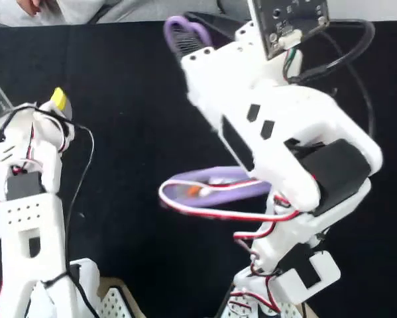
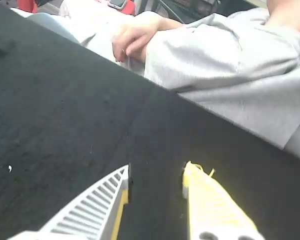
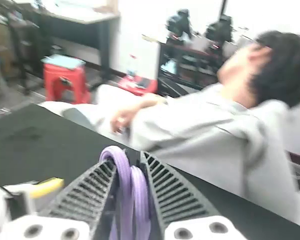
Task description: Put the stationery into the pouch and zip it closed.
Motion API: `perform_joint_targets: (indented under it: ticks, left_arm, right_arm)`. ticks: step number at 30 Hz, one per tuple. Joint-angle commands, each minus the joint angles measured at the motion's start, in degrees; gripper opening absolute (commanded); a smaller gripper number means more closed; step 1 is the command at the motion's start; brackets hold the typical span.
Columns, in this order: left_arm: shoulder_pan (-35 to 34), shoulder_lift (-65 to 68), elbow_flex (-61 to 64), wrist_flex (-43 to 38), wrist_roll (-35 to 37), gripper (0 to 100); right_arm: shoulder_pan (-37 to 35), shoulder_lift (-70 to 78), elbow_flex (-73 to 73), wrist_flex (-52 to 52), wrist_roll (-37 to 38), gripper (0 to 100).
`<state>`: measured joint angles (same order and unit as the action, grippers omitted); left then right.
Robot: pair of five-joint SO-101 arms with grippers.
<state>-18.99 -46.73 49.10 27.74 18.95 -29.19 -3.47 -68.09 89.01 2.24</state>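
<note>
R arm's up high over the far side of the black surface (image 1: 118, 119), R hand (image 1: 185, 34) clamped on a purple looped thing (image 3: 138, 197). Looks like the pouch's strap to me, tho I can't see where it joins on, so won't swear to it. The black ribbed fingers (image 3: 167, 192) pinch the loops from both sides, and the item is held well clear of the surface.

The purple pouch (image 1: 198, 176) hangs by its strap from the R hand, partly tucked under the R arm as seen from overhead. There's a small orange thing (image 1: 194, 191) inside. Can't make out the zip or its pull.

L arm stands off to the side, well apart from the pouch. L hand (image 2: 157, 172) is spread apart, nothing btwn its yellow-padded fingers, just black cloth below.

Step in hand, I'd say: carrying the pouch by its strap. Can't tell if the pouch is zipped.

Next move prob needs R hand to keep holding the pouch up by its strap. The red/white wires (image 1: 205, 211) hang close over the pouch, so there's a snag risk, imo.
</note>
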Motion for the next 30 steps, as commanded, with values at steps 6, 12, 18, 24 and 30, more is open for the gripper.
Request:
perform_joint_targets:
  ticks: [6, 12, 18, 24, 30]
  left_arm:
    - [-2.5, -5.0, 1.5, -3.0, 1.8, 18]
    - [-6.6, -5.5, 1.4, -4.0, 4.8, 18]
    - [-2.5, -5.5, 1.4, -1.8, 6.2, 18]
    - [7.3, -5.6, -6.1, 12.1, 3.7, 19]
    - [8.0, -5.6, -19.1, 29.4, 3.7, 19]
  right_arm:
    - [-9.6, 0.4, 0.3, -6.1, -1.1, 1.1]
    - [-7.0, 2.2, 0.0, -10.1, -1.2, 1.1]
    - [-6.7, 1.9, -0.2, -9.2, -1.2, 1.1]
    - [-6.6, 2.4, 0.3, -9.4, -1.0, 1.1]
    - [-6.6, 4.4, 0.3, -10.7, -0.9, 1.1]
